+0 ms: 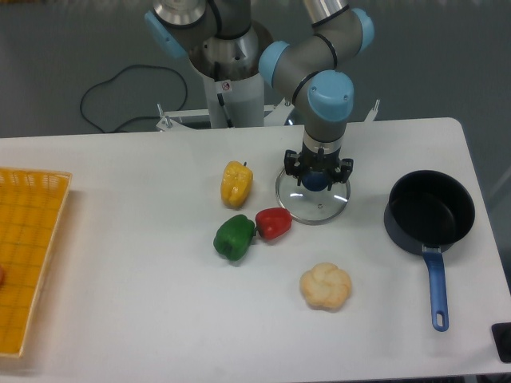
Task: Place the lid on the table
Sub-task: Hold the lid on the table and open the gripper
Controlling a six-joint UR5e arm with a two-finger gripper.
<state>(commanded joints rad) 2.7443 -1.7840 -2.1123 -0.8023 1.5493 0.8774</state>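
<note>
One lid (313, 203) under one gripper (318, 180); three peppers (274, 223).

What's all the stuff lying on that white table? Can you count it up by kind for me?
Peppers: 3 (yellow, green, red)
Bread roll: 1
Glass lid: 1
Saucepan: 1
Yellow mesh tray: 1
Total: 7

— Middle of the table (128, 319)?
— Lid (313, 199) under the gripper (318, 177), three peppers (254, 228) to its left, bun (326, 286) in front.
— At the edges?
— Saucepan (429, 211) far right, mesh tray (28, 255) far left.
</note>
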